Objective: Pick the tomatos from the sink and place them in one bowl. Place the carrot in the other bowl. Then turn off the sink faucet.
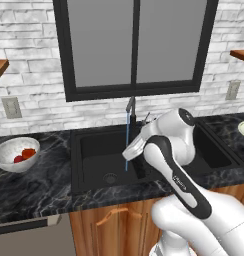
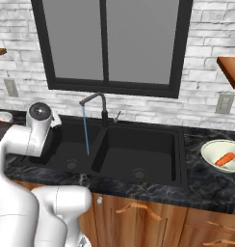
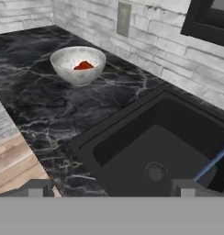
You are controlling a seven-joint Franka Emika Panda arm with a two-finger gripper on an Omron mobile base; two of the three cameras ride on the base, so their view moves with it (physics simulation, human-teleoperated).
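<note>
Far left of the gripper (image 3: 111,188), well off across the dark marbled counter (image 3: 40,101), sits the mottled grey-white bowl (image 3: 79,78) w/ the tomatos (image 3: 83,66) inside: red showing in the bottom, two of them by the left base view. A wall outlet (image 3: 124,19) is on the brick behind it.

The gripper's tips stand wide apart w/ nothing btwn them, so released and empty. It hangs over the left basin of the sink (image 3: 123,147), drain just ahead and below; no veg seen in either basin.

Just right of the gripper a thin blue water stream (image 3: 212,163) falls into that basin, so the tap's running. Up and right from there is the sink faucet (image 2: 93,100), a dark gooseneck, w/ its small lever (image 2: 117,116) at the base, near the back wall.

Well off to the gripper's right, past the 2nd basin, is the pale cream-greenish bowl (image 2: 215,147) w/ the carrot (image 2: 226,158) lying in it.

Looks like only the faucet is left. I'd judge the lever as rigid metal, smooth and prob. slippery, thin, not fragile. It pivots rather than lifts, so weight doesn't matter. Best hold: near its free tip for leverage, either pinched lightly or just nudged w/ one finger; a grab at the base would fight the hinge. Which way it swings, can't tell.

No brands, labels or readable writing anywhere, except a small brand logo on my arm.
</note>
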